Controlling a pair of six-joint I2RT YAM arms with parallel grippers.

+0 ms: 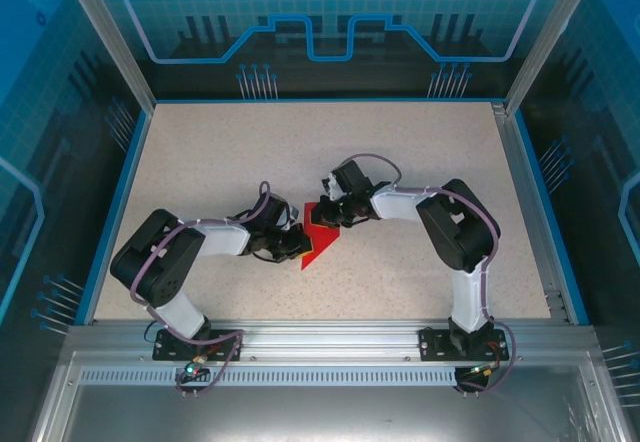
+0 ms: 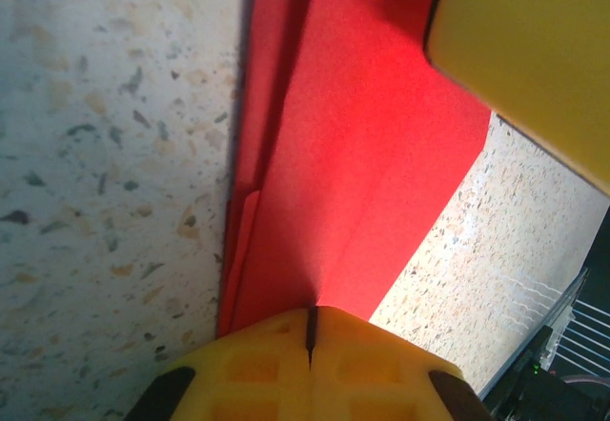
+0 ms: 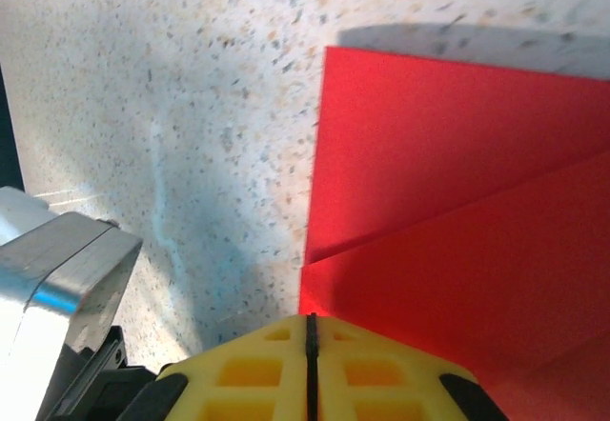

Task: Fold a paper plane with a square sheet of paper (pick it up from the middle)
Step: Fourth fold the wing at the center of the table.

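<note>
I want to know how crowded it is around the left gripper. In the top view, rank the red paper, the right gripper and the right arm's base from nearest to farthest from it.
From the left gripper:
1. red paper, right at its fingertips.
2. right gripper, just beyond, on the paper's far side.
3. right arm's base, far off at the near right edge.

From above, the left gripper (image 1: 297, 244) and right gripper (image 1: 335, 218) cover part of the red paper (image 1: 318, 248). Both wrist views cut it off at an edge.
</note>
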